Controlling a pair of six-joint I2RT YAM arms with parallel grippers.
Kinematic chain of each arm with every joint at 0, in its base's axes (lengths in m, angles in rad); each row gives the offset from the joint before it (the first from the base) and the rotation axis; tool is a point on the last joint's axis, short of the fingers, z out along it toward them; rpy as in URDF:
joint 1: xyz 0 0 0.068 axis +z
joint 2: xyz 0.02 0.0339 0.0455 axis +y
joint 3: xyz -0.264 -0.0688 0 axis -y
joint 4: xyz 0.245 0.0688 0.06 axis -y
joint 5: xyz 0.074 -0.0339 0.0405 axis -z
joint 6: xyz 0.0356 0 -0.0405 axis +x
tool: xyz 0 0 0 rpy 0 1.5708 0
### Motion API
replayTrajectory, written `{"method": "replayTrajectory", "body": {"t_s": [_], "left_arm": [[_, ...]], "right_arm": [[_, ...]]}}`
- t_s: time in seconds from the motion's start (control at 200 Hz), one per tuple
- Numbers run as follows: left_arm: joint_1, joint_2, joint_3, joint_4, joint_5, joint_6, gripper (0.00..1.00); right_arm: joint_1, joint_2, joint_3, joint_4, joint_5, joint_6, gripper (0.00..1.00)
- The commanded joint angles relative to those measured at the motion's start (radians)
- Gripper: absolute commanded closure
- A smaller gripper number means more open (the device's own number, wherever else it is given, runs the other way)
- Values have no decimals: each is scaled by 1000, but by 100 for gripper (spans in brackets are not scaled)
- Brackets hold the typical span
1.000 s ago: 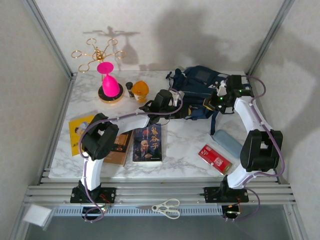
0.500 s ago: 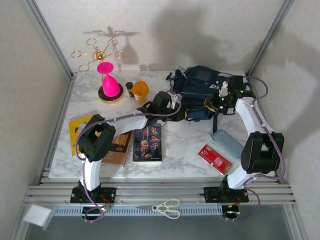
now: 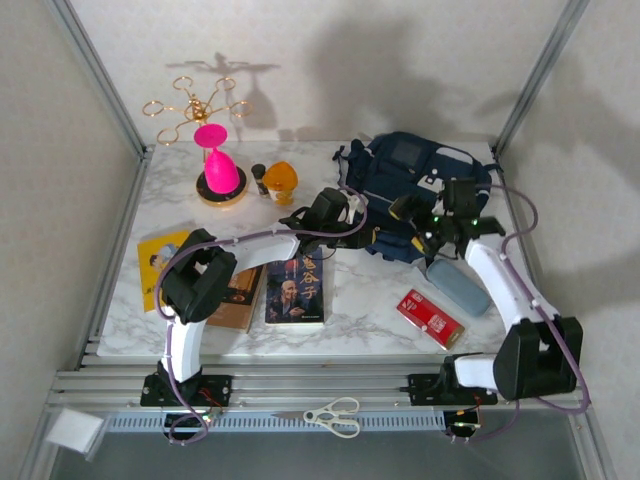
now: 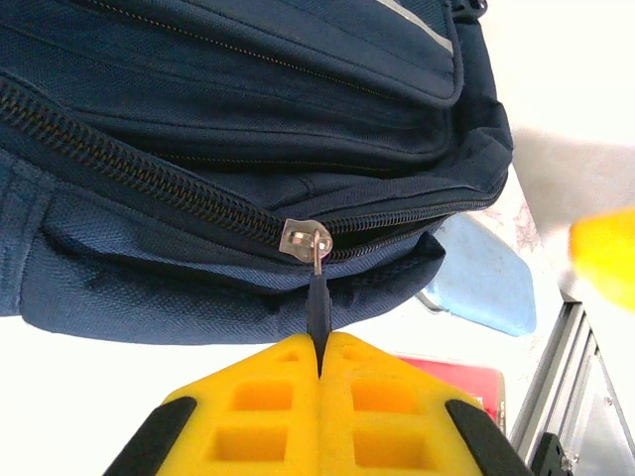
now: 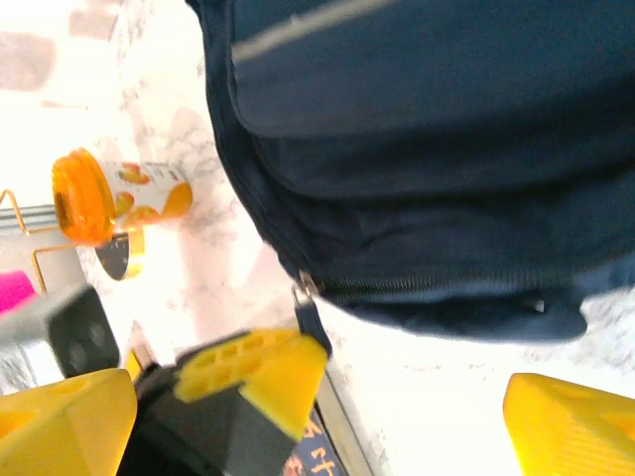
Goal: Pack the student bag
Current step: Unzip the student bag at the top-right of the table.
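Note:
The student bag (image 3: pixel 405 175), a navy backpack with grey patches, lies at the back right of the table. My left gripper (image 3: pixel 352 222) is at its near left corner. In the left wrist view this left gripper (image 4: pixel 319 342) is shut on the dark zip pull (image 4: pixel 317 302), which hangs from the metal slider (image 4: pixel 303 238) on the student bag (image 4: pixel 248 129). My right gripper (image 3: pixel 408 212) hovers open at the bag's near edge. Its fingers (image 5: pixel 575 426) are spread wide around empty space. Between them the left gripper's fingers (image 5: pixel 263 367) and the zip pull (image 5: pixel 310 322) show.
A blue pencil case (image 3: pixel 458 285) and a red packet (image 3: pixel 430 317) lie at the near right. Three books (image 3: pixel 296 288) lie at the near left. An orange bottle (image 3: pixel 280 180), a pink cup (image 3: pixel 220 170) and a gold stand (image 3: pixel 195 105) are at the back left. Scissors (image 3: pixel 335 415) rest on the front rail.
My right gripper opened wide and turned a little, staying near the bag's near edge. The bag has settled flatter. The left gripper kept its hold at the zip.

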Motion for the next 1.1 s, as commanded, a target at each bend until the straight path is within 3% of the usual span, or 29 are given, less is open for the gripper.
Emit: {"method": "replayTrajectory", "body": {"t_s": [0.0,0.28,0.366,0.491,0.581,0.711,0.906,1.016,1.092], "left_arm": [[-11,1,38,17,-7,5,100],[-11,-3,25,15,-15,13,100],[-11,2,28,6,-22,19,100],[-11,6,31,-1,-27,26,100],[-12,7,34,-5,-29,28,100],[-12,5,37,-19,-52,38,100],[-11,3,45,-59,-96,62,100],[-10,-2,45,-80,-127,73,100],[-6,-9,43,-100,-146,88,100]], "right_arm": [[61,-41,-106,162,58,312,3],[115,-46,-258,450,222,685,15],[125,-18,-254,481,286,734,16],[138,57,-265,538,315,821,26],[161,104,-220,498,390,834,32],[167,151,-214,531,398,876,42],[163,176,-191,485,429,827,70],[148,169,-188,474,406,736,90],[129,169,-171,468,362,643,97]]}}
